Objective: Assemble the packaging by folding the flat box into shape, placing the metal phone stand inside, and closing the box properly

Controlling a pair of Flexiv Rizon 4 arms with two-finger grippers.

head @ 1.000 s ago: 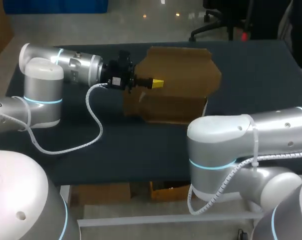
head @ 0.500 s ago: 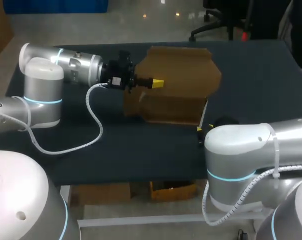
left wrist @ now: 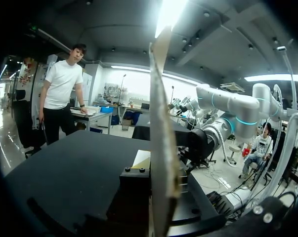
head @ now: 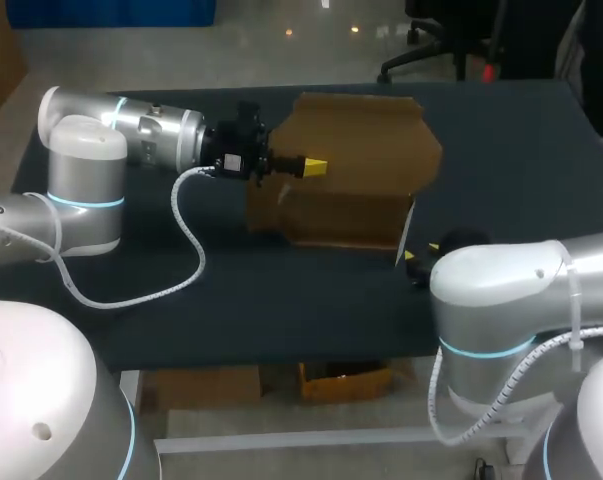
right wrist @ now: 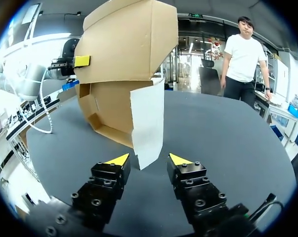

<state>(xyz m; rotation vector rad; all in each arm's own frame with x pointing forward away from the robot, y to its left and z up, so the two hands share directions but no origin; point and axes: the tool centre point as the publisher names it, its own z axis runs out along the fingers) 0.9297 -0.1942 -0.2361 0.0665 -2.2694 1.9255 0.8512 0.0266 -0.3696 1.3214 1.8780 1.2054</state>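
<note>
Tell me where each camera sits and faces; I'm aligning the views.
Head view: above, behind, looking down on the table; both arms, left gripper on the cardboard box.
Left wrist view: left wrist, facing the box panel edge-on; finger bases show.
Right wrist view: right wrist, open right gripper facing the box.
Shared: all see the box.

From the head view, the right arm (head: 501, 290) covers most of the right gripper (head: 422, 252). In the left wrist view the box (left wrist: 161, 148), edge-on, apparently hides the yellow tips of the left gripper (head: 311, 166).

Matt brown cardboard box (head: 351, 170); dark, matt, smooth table (head: 281, 300).
</note>
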